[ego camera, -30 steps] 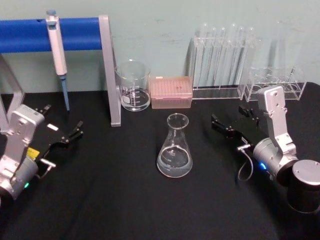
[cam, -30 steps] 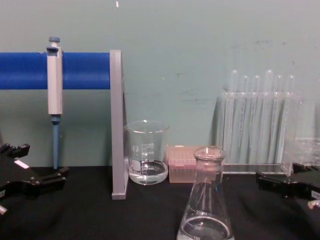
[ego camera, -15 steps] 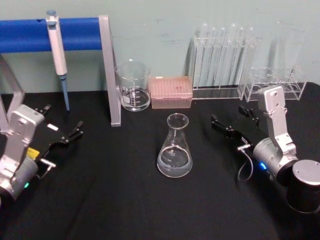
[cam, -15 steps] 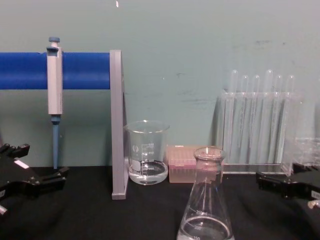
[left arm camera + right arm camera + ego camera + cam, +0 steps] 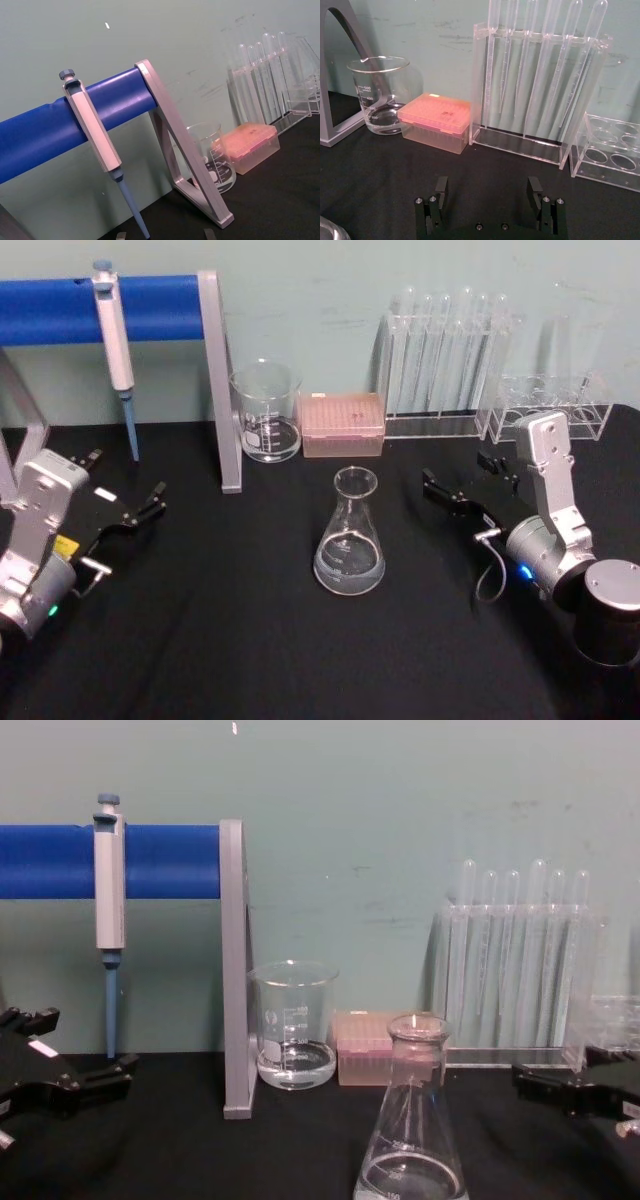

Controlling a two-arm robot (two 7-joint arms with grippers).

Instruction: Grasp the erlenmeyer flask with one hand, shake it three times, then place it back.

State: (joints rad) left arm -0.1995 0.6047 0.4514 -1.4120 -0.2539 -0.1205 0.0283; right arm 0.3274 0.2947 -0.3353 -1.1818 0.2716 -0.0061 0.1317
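Observation:
The erlenmeyer flask (image 5: pixel 350 536) stands upright on the black table, mid-table, with a little clear liquid in its wide base; the chest view shows it close and low (image 5: pixel 412 1122). My right gripper (image 5: pixel 455 468) rests open to the right of the flask, well apart from it, with nothing between its fingers (image 5: pixel 441 189). On the table's left side my left gripper (image 5: pixel 128 476) also lies open and empty, farther from the flask. Both grippers appear at the chest view's edges, left (image 5: pixel 80 1045) and right (image 5: pixel 572 1072).
Behind the flask stand a glass beaker (image 5: pixel 266 416) with some liquid, a pink tip box (image 5: pixel 343 426), a clear rack of tubes (image 5: pixel 445 360) and a low clear rack (image 5: pixel 555 405). A pipette (image 5: pixel 115 335) hangs on a blue bar with a grey upright (image 5: pixel 222 390).

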